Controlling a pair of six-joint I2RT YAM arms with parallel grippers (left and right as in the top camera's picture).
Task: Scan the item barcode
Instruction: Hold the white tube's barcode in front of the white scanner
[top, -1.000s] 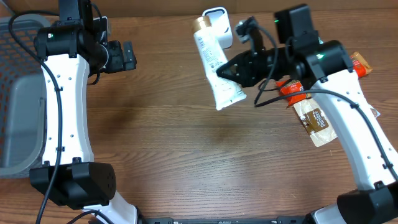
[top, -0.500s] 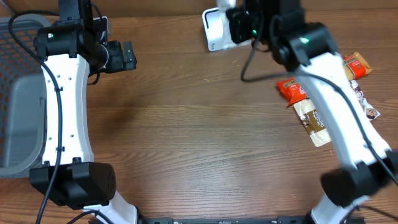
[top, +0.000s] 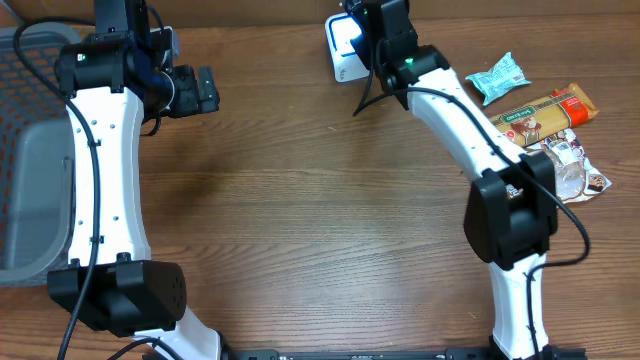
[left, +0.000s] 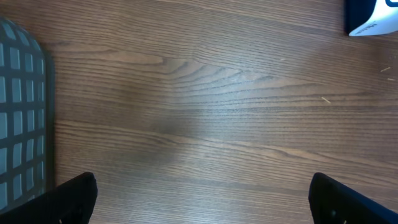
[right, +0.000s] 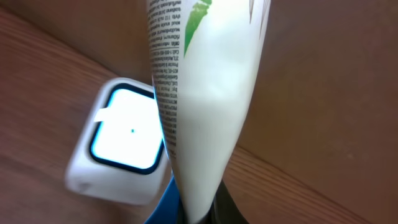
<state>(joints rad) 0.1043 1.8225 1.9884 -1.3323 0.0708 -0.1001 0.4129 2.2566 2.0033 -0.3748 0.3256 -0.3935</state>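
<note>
White-shelled arms (top: 105, 170) with black joints (top: 115, 295) and cables (top: 368, 98).

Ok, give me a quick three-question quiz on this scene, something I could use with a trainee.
1. True or false: the left fingers are shut.
2. What do the right fingers hold? A) a white tube B) a cup C) a spoon
3. Fill in: in the right wrist view, the window of the scanner is ____ (lit or dark).

Key: 1 false, they stand open with nothing between them. 2 A. 3 lit.
</note>
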